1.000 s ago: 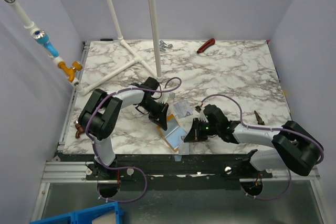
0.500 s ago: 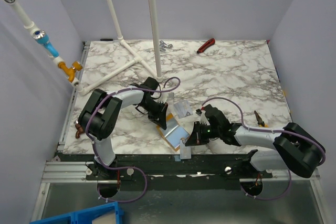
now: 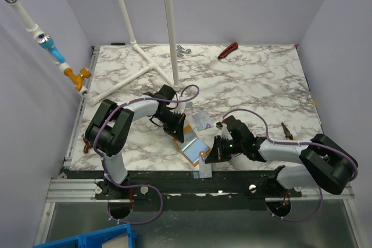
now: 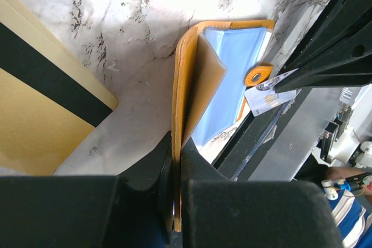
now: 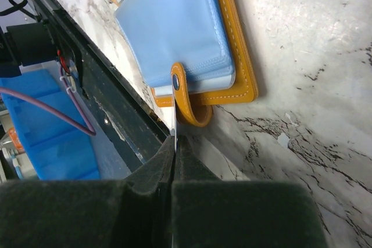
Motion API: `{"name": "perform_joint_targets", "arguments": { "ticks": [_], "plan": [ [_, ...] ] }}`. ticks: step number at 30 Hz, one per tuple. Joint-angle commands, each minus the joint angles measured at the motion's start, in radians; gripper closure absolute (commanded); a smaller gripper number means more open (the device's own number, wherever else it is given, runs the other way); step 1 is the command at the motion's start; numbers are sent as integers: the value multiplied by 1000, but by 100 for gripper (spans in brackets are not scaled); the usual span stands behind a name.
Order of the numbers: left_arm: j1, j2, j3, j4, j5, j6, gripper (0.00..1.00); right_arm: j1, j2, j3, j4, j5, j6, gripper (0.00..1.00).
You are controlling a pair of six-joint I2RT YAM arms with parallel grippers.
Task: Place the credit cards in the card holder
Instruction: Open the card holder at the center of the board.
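My left claw (image 4: pixel 174 201) pinches the card holder (image 4: pixel 224 79) cover; only its wrist view shows the gold card (image 4: pixel 40 114). Right claw (image 5: pixel 174 149) clamps a pale card edge-on.

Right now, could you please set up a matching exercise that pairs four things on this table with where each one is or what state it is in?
Things:
1. card holder
2. gold-tan card
3. left claw
4. red-handled tool

Places or states:
A. at the table's far edge
B. shut on the holder's orange cover
C. flat on the marble, dark stripe showing
D. lying open near the table's front edge

Pairs: 1-D, 2-C, 3-B, 4-A
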Motion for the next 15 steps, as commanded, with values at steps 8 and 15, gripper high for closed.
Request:
{"name": "perform_joint_targets", "arguments": {
  "ticks": [8,15],
  "plan": [
    [9,-33,-12,13,-26,12,96,-7,56,16,51,-17,-9,99],
    [9,-32,-13,15,-27,13,96,-7,34,7,55,-27,-13,99]
  ]
}}
